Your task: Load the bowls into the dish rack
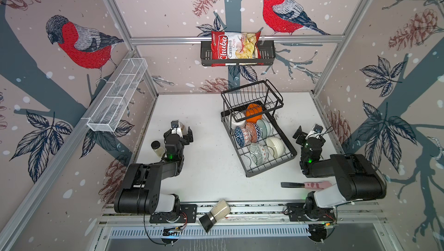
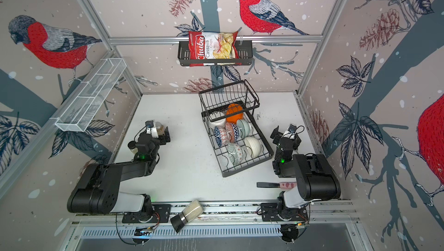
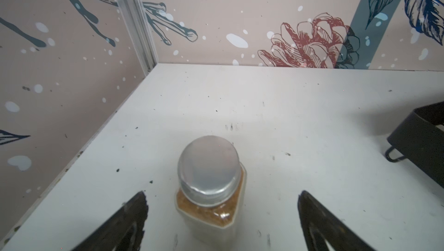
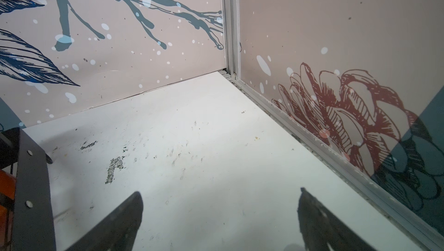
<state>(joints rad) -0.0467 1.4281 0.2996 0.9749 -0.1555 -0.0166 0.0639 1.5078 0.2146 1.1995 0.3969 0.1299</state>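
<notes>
White counter [image 1: 204,170] holds the dish rack [image 1: 272,164] between our two grippers, and the bowls [image 1: 254,139] stand inside it, nearer our right gripper [image 4: 219,191]. Both it and our left gripper [image 3: 222,192] are wide and empty. Bowls look hard, slippery and breakable; we would pinch a rim.

Orange bowl [image 1: 254,114] half hidden under dish rack [image 1: 271,164] upper tier; spice jar [image 2: 159,127] mostly behind left arm [image 2: 146,145].

I see a chips bag [image 1: 234,46] in a black wall basket [image 1: 269,55], a white mesh shelf [image 1: 117,96], a brown-spice jar [image 3: 210,189], a pale-spice jar [image 1: 157,148], a tipped jar [image 1: 215,213] on the front rail [image 1: 259,208], and a pink-bladed knife [image 1: 304,185].
</notes>
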